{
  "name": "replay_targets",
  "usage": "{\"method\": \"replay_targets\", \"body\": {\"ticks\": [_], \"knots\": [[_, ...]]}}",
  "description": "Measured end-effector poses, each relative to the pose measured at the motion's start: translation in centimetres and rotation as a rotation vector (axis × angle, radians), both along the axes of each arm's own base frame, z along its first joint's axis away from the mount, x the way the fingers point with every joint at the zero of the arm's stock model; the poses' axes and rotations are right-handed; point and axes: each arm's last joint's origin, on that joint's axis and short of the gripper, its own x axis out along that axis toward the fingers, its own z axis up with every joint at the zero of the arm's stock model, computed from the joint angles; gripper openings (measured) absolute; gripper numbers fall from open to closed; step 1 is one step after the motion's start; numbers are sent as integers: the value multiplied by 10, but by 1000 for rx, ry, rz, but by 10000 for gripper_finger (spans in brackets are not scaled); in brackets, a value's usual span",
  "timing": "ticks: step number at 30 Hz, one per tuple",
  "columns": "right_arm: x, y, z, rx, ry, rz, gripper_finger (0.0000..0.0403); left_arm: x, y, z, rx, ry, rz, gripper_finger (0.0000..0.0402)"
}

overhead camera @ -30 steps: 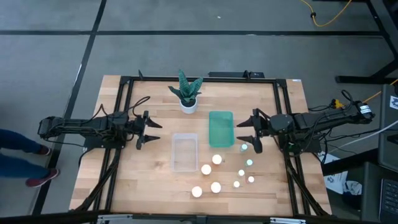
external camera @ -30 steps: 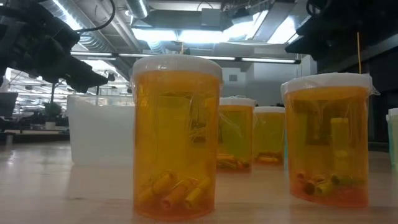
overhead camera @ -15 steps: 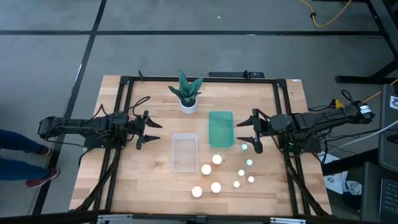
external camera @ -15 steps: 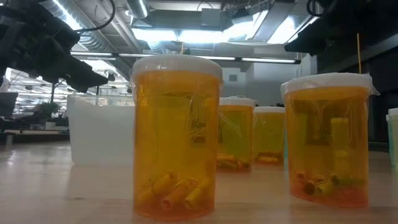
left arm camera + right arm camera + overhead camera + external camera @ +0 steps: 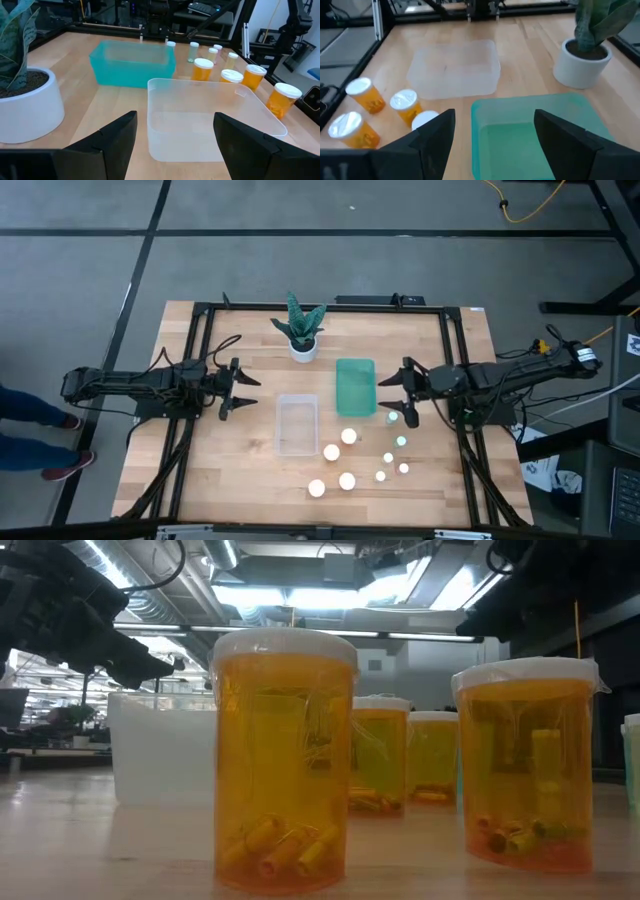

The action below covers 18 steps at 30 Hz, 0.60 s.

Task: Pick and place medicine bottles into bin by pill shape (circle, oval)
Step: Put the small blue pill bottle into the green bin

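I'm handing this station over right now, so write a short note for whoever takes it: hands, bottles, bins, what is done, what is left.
Left hand: open, empty, waiting left of the clear bin.
Right hand: open, empty, beside the green bin, above the nearest small bottle.
Bottles: four large orange bottles with white caps and five small ones stand on the table in front of the bins.
Bins: both look empty, side by side near the potted plant.
Done: nothing sorted yet.
Left: all nine bottles go into bins by pill shape. The large ones hold elongated pills in the low view; the small ones' pills cannot be made out.
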Motion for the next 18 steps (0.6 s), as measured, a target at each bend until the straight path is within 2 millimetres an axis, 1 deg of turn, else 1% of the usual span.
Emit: {"method": "replay_targets", "body": {"ticks": [5,7,9,14,16,18], "knots": [[7,1,-4,-44,5,22,273,0,0,0,-1,0,0,254],[7,2,-4,-26,15,44,273,0,0,0,-2,0,1,254],[5,2,1,14,75,36,273,0,0,0,-11,1,2,254],[-7,0,31,109,358,-68,273,0,0,0,-25,1,5,254],[-11,-1,46,141,431,-109,273,0,0,0,-25,1,5,254],[-15,0,58,167,499,-102,273,0,0,0,-25,1,5,254]]}}
